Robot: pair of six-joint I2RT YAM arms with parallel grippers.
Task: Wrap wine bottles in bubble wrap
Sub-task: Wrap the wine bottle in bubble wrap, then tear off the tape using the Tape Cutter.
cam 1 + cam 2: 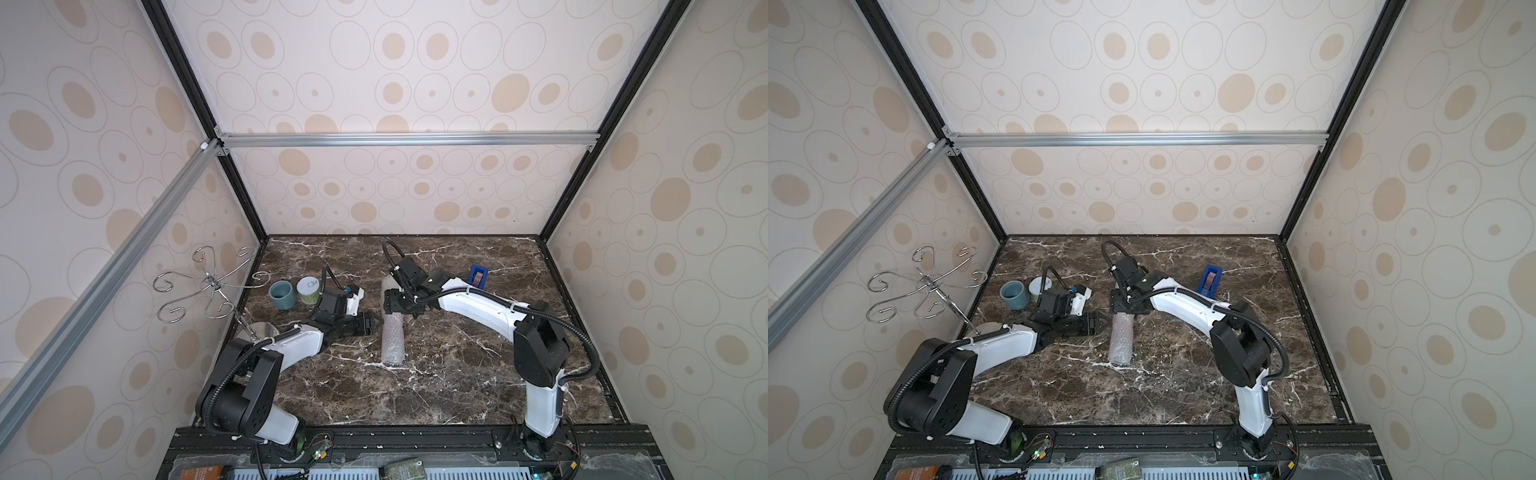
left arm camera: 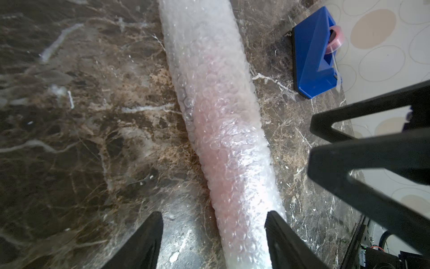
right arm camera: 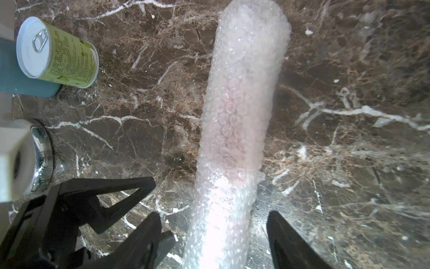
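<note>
Left claw (image 1: 372, 325) is released and holds nothing. Its tips aim toward the right edge of the table (image 1: 457, 374) and sit just beside the left flank of the wrap (image 1: 393, 343), about mid-length. The right wrist view shows a strip of marble between tips and film, so they are apart, not touching.

The wrap is rolled into a tube lying flat on the marble, midway between the near and far edges and a little nearer the left edge. Its long axis runs from near edge to far edge.

Right claw (image 3: 215, 229) stands over the tube's far half, also released, with fingers (image 3: 279, 230) spread to either side and a gap at both. Whether they are down around the tube or only above it I cannot tell. This is the farther claw and it is set across the axis, so a squeeze there would likely take the tube by its width.

The bottle (image 2: 216, 130) shows only as a pink blush through whitish bubbles along the tube's middle. The film runs past the pink at both ends. Neck and cap are hidden, so I cannot tell which way it points. I see no tape on the tube, so the springy film may loosen if left unheld
</note>
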